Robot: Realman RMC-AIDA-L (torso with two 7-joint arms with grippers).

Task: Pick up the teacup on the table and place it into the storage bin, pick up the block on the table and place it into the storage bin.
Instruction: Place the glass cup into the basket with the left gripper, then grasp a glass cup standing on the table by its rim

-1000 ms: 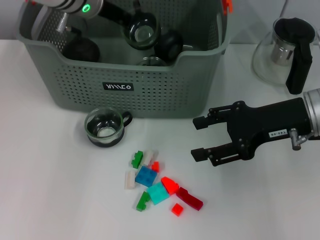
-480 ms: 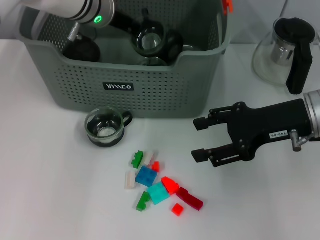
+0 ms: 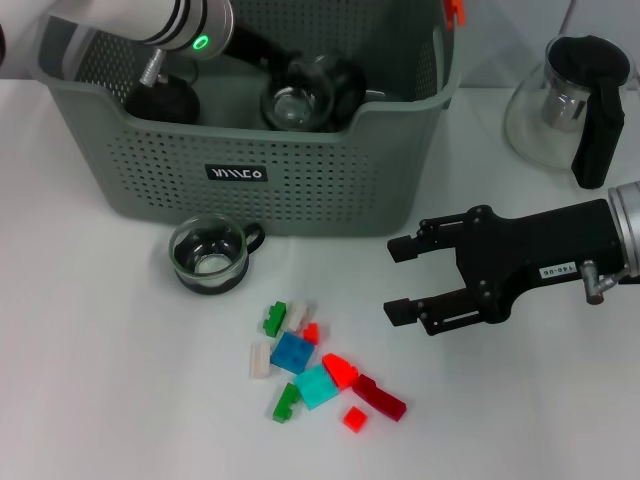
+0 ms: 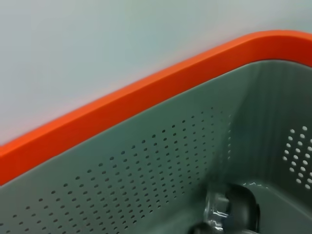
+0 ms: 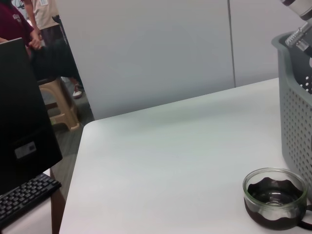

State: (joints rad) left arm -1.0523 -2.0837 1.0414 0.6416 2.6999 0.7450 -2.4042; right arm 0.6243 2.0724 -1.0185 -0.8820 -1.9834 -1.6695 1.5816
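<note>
The grey-green storage bin [image 3: 300, 190] stands at the back of the table. My left gripper [image 3: 262, 55] reaches down inside it, right at a glass teacup with a black base [image 3: 298, 105] that sits low in the bin. A second teacup [image 3: 210, 255] stands on the table in front of the bin and also shows in the right wrist view [image 5: 275, 197]. Several small coloured blocks [image 3: 305, 365] lie scattered in front of it. My right gripper [image 3: 400, 280] is open and empty, hovering right of the blocks. The left wrist view shows the bin's inner wall [image 4: 146, 175] and a cup [image 4: 229, 214].
A glass teapot with a black handle [image 3: 570, 100] stands at the back right. Other dark cups [image 3: 160, 95] lie inside the bin. The bin has orange clips [image 3: 455, 10] at its rim. In the right wrist view the bin's wall [image 5: 295, 112] stands beside the cup.
My left arm has moved right and down into the bin, and the teacup at it has dropped lower. The right arm, the cup on the table and the blocks have not moved.
</note>
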